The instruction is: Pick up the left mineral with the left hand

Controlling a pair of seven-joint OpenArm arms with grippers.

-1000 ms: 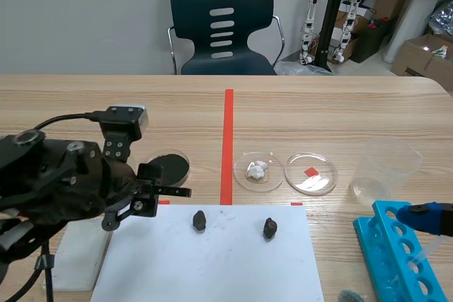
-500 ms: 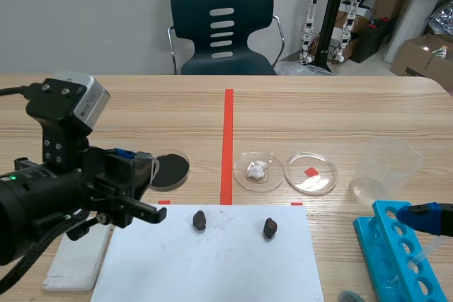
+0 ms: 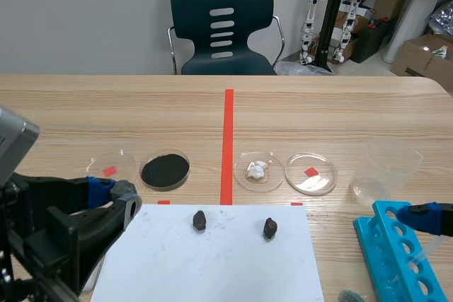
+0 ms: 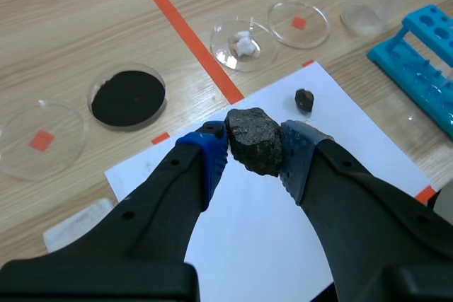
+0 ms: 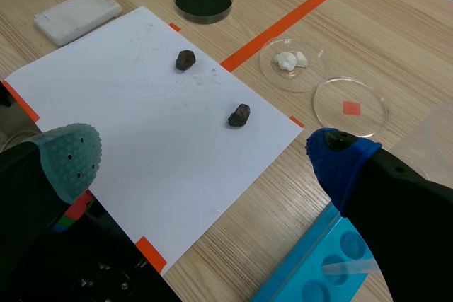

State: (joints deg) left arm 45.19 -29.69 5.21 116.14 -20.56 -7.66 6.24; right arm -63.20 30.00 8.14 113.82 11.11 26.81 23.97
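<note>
Two minerals lie on the white paper [image 3: 212, 266] in the scene view, both apart from any gripper. The right wrist view shows the same. Yet in the left wrist view the left gripper [image 4: 255, 145] is closed on a dark rock [image 4: 253, 136], which sits pressed between its two pads, seemingly above the paper, and only one mineral shows on the sheet beyond it. Still, the views agree: the held rock hides the other one. The held rock is the left mineral: the pick is done and the rock is already raised. The right gripper [image 5: 205, 159] stands open to the right of the paper and holds nothing.
</note>
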